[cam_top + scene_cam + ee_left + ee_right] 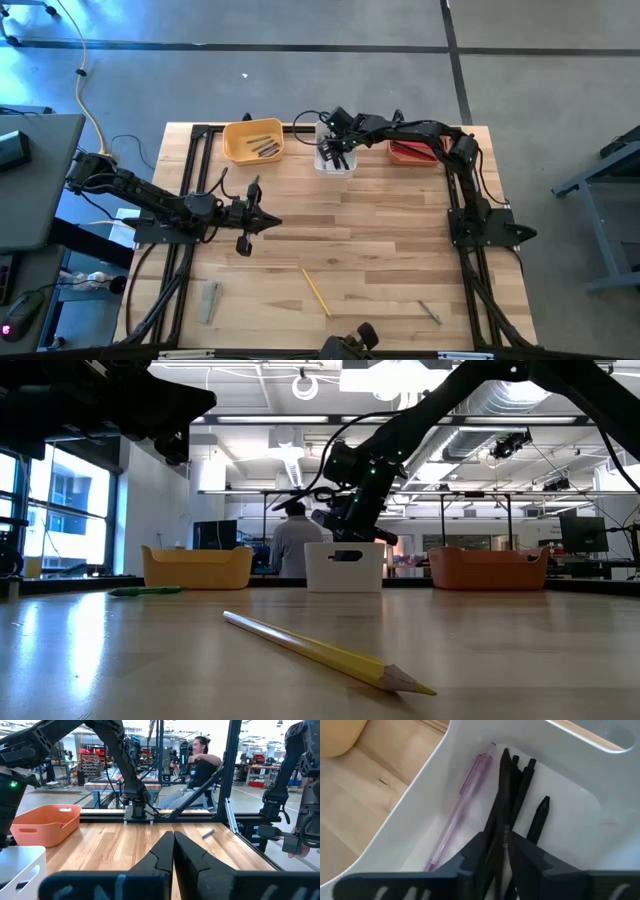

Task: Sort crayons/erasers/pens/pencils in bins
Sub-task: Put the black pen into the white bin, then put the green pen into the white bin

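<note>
The right claw point(335, 152) hangs in the white bin point(335, 160) at top centre of the high view; its wrist view alone shows the fingers slightly parted around a black pen point(506, 795) beside a translucent pink pen point(460, 810). The left claw point(268, 222) waits shut at mid-left, a yellow pencil point(316, 291) lying on the desk point(380, 250) at lower centre

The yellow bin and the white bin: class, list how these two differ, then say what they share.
The yellow bin holds a few dark sticks and has no arm over it; the white bin holds black pens and a pale pink one, with the right gripper inside it. The left gripper waits shut mid-table. Both are small tubs along the table's far edge.
</note>
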Action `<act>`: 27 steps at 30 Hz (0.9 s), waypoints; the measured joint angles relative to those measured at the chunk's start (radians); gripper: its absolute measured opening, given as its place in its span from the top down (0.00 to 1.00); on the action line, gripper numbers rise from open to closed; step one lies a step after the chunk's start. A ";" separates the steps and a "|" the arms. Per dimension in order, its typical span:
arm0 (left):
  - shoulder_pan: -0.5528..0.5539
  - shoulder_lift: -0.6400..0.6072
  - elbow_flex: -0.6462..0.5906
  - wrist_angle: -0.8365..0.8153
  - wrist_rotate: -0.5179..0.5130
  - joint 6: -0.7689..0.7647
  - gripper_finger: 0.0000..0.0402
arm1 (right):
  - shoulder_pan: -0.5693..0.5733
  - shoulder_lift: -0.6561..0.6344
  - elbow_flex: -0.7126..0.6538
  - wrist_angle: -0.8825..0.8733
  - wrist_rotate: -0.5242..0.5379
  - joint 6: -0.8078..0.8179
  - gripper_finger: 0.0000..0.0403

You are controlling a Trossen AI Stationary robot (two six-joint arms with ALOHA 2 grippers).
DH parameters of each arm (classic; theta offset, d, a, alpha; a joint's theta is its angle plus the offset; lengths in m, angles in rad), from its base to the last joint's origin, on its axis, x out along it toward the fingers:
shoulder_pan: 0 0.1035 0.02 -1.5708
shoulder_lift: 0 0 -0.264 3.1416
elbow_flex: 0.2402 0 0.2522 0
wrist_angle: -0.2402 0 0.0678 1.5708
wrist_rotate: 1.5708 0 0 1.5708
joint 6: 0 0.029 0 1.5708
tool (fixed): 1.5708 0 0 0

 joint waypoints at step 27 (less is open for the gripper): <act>0.000 0.000 0.000 -0.118 0.032 -0.012 1.00 | 0.282 -0.545 -0.538 0.651 0.066 -0.463 0.99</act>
